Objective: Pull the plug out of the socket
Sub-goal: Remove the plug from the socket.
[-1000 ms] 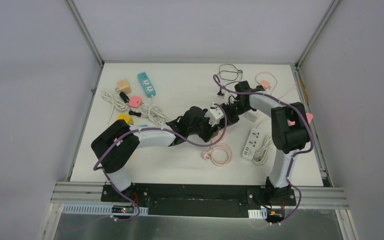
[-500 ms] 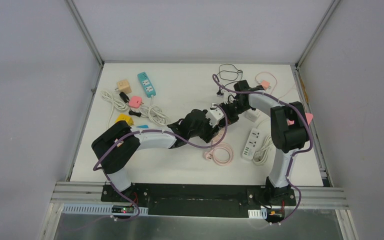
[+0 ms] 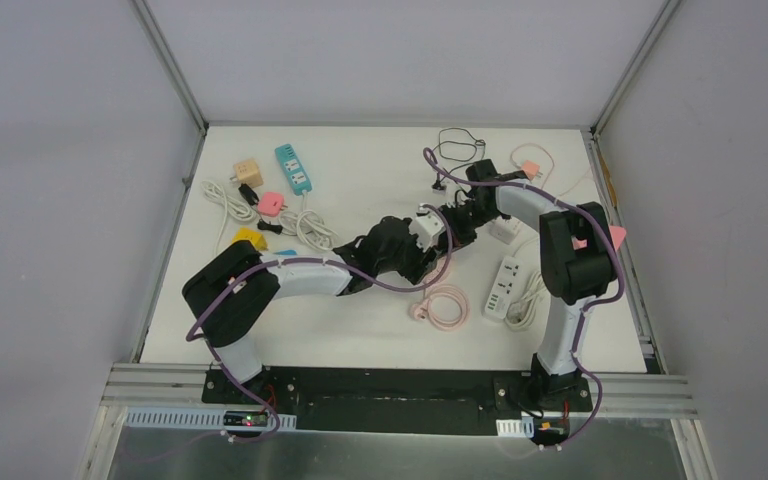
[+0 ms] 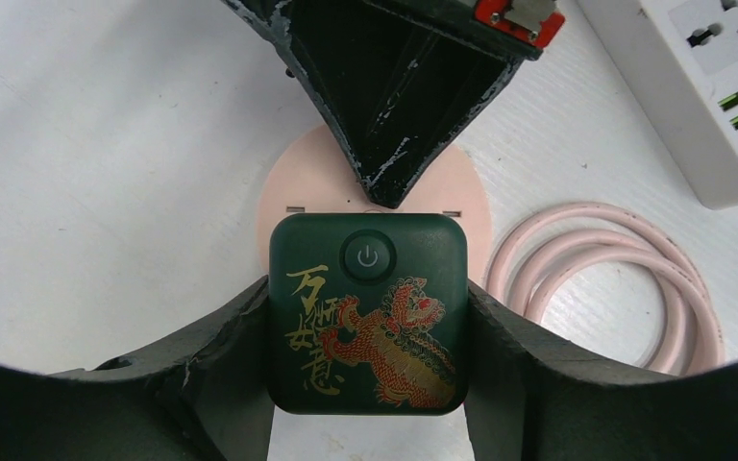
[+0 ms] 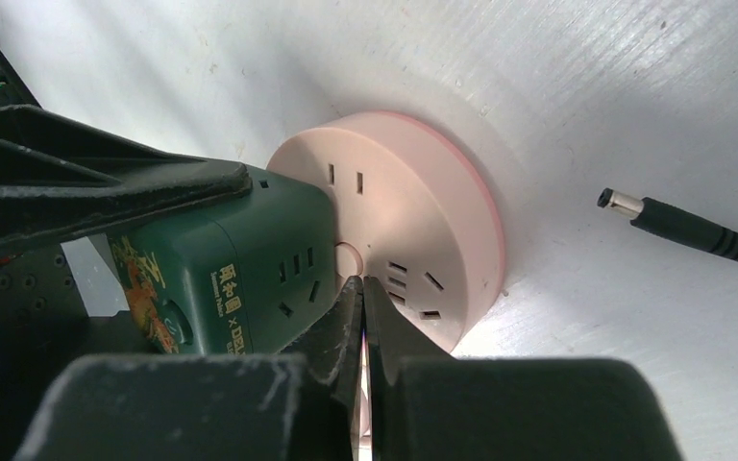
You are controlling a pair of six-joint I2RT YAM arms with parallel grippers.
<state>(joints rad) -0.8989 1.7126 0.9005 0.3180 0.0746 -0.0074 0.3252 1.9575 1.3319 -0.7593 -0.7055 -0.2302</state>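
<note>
A dark green cube plug (image 4: 367,312) with a gold and red dragon print sits against the face of a round pink socket (image 4: 293,187). My left gripper (image 4: 367,322) is shut on the green plug, one finger on each side. My right gripper (image 5: 362,288) is shut with nothing between its fingers; its tips press on the pink socket's face (image 5: 413,211) right beside the green plug (image 5: 240,269). In the top view both grippers meet at mid table, the left gripper (image 3: 412,243) and the right gripper (image 3: 448,222). The plug's pins are hidden.
A white power strip (image 3: 503,285) lies to the right, also in the left wrist view (image 4: 721,106). A coiled pink cable (image 3: 445,305) lies near it. A black barrel connector (image 5: 673,226) lies beside the socket. A teal strip (image 3: 293,167), wooden cube (image 3: 248,172) and white cables (image 3: 225,200) lie far left.
Both grippers with the plug and socket have stayed in about the same place. The pink cable coil has slid a little to the right.
</note>
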